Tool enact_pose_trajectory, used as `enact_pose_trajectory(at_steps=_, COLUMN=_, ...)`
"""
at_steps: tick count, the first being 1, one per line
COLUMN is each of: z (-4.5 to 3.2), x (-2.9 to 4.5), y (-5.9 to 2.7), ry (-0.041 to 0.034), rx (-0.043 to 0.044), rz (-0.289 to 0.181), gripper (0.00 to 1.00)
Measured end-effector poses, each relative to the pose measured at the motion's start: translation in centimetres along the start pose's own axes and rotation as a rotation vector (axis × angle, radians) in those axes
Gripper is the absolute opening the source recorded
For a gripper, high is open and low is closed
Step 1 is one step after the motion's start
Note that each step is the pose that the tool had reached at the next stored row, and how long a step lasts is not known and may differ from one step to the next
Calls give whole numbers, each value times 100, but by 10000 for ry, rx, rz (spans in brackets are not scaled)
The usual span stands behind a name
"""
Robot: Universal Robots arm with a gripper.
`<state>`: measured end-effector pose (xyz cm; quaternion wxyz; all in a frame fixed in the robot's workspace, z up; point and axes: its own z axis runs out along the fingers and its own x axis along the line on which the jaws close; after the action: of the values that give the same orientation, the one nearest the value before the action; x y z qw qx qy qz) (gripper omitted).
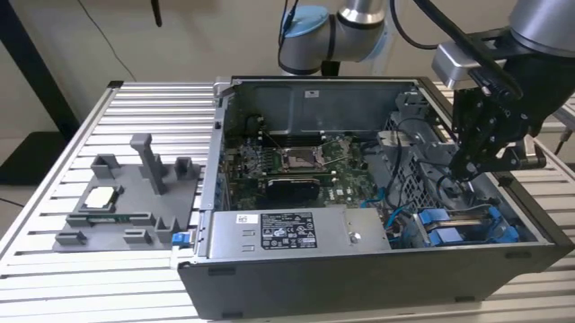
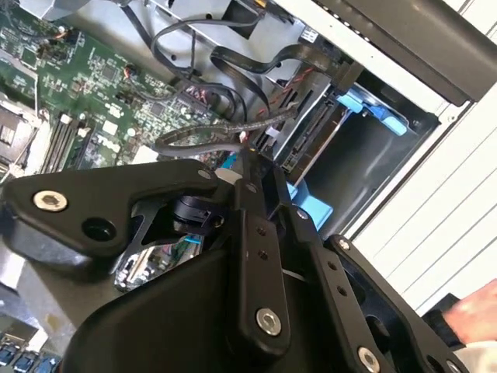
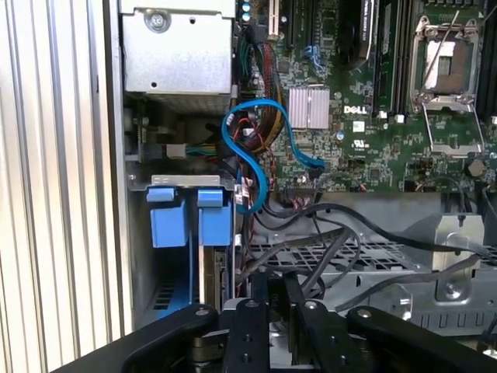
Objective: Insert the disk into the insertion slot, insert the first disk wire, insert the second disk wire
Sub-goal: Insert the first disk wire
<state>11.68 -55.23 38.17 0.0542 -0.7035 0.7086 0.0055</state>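
Observation:
The disk (image 1: 467, 217) sits in the insertion slot (image 1: 514, 235) at the computer case's front corner, on the exterior view's right, framed by its bright blue carrier. In the first wrist view the carrier's blue tabs (image 3: 213, 221) stand at the mouth of the insertion slot (image 3: 155, 272). My gripper (image 1: 469, 168) hangs inside the case just above and behind the disk. Its fingertips are together among loose black wires (image 2: 194, 141). In both wrist views the gripper (image 2: 250, 175) (image 3: 278, 299) looks shut, and I cannot tell whether a wire end is pinched. A blue wire (image 3: 248, 155) loops near the slot.
The grey power-supply box (image 1: 297, 232) fills the case's front. The green motherboard (image 1: 297, 161) lies behind it and a perforated metal cage (image 3: 373, 256) lies beside the gripper. A grey fixture (image 1: 126, 202) with parts rests on the slatted table (image 1: 54, 269) on the exterior view's left.

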Motion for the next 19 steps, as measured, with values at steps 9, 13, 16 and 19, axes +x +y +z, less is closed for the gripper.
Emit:
enact_pose_trajectory(at_steps=9, z=27, x=1, y=-130, ry=155, rx=-465, rz=27, gripper=20)
enact_pose_trajectory(at_steps=13, z=27, x=1, y=-130, ry=158, rx=-466, rz=28, gripper=20)
enact_pose_trajectory(at_steps=16, z=27, x=1, y=-130, ry=157, rx=-466, rz=28, gripper=20)
enact_pose_trajectory(at_steps=19, z=43, x=4, y=-150, ry=156, rx=-505, rz=31, gripper=20)
